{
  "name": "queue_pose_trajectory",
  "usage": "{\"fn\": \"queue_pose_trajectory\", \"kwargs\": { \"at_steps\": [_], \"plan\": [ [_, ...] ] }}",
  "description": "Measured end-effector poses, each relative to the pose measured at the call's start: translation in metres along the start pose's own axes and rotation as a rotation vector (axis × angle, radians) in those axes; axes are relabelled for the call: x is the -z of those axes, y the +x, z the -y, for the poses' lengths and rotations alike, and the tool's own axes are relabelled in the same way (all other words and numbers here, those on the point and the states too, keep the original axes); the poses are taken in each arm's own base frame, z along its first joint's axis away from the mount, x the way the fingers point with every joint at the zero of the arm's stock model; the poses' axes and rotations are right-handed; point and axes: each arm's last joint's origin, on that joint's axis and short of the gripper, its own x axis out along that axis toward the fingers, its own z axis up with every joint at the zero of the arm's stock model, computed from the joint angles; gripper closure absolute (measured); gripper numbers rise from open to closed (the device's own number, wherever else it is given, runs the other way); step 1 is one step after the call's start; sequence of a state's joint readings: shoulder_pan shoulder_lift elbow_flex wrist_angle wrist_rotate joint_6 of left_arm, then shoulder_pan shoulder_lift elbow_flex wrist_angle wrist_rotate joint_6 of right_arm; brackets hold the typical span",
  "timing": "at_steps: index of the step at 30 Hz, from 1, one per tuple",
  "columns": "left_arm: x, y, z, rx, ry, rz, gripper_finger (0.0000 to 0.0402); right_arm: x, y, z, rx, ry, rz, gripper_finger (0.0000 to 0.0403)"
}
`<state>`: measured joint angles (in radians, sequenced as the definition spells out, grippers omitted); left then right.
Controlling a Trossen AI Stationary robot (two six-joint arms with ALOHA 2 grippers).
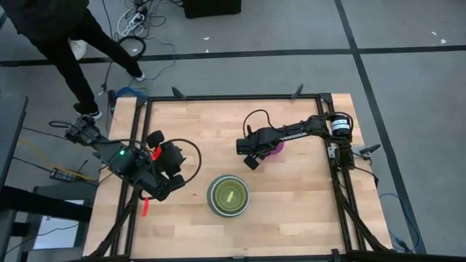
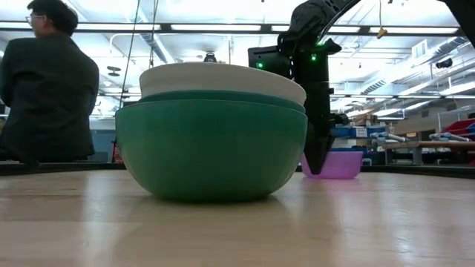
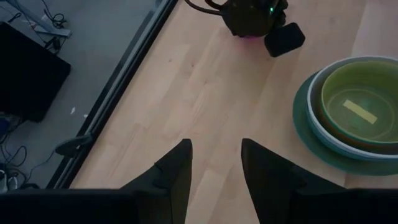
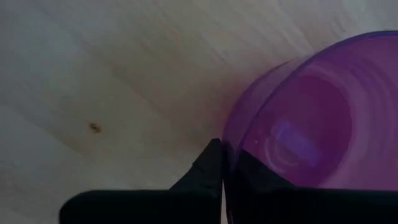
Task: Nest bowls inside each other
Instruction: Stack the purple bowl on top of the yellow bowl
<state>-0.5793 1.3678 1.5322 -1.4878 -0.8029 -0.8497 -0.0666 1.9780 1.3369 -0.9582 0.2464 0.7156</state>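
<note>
A small purple bowl stands on its base on the wooden table, right of the middle toward the far side. My right gripper is shut on it from above. Nearer the front stands a stack of nested bowls: a green outer bowl, a white one inside it, and a lime green one innermost. My left gripper hovers open over bare wood to the left of the stack, holding nothing. My right gripper pinches the purple bowl's rim on the side facing the table's left. One finger is outside the wall and the other inside the bowl. The fingers come steeply from above. The bowl sits upright on the table.
A person in dark clothes stands beyond the table's far left corner. Black frame rails run along the table's edges. Cables lie on the floor behind. Bare wood lies between the stack and the purple bowl.
</note>
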Motion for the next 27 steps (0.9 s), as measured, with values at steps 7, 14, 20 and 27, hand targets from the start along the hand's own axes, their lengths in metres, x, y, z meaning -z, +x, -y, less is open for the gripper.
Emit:
{"fn": "queue_pose_trajectory", "kwargs": {
  "at_steps": [7, 14, 20, 27],
  "plan": [
    [0.000, 0.000, 0.000, -0.001, 0.000, 0.001, 0.0254, 0.000, 0.000, -0.001, -0.006, -0.003, 0.005, 0.0402],
    [0.000, 0.000, 0.000, -0.001, 0.000, 0.001, 0.0254, 0.000, -0.001, -0.003, -0.001, -0.026, 0.024, 0.0402],
    [0.001, 0.000, -0.001, -0.007, 0.007, -0.002, 0.0254, 0.007, -0.020, -0.009, -0.018, -0.064, 0.111, 0.0402],
    [0.002, 0.000, -0.003, -0.028, 0.016, -0.004, 0.0254, 0.029, -0.092, -0.027, -0.216, -0.120, 0.403, 0.0403]
  ]
}}
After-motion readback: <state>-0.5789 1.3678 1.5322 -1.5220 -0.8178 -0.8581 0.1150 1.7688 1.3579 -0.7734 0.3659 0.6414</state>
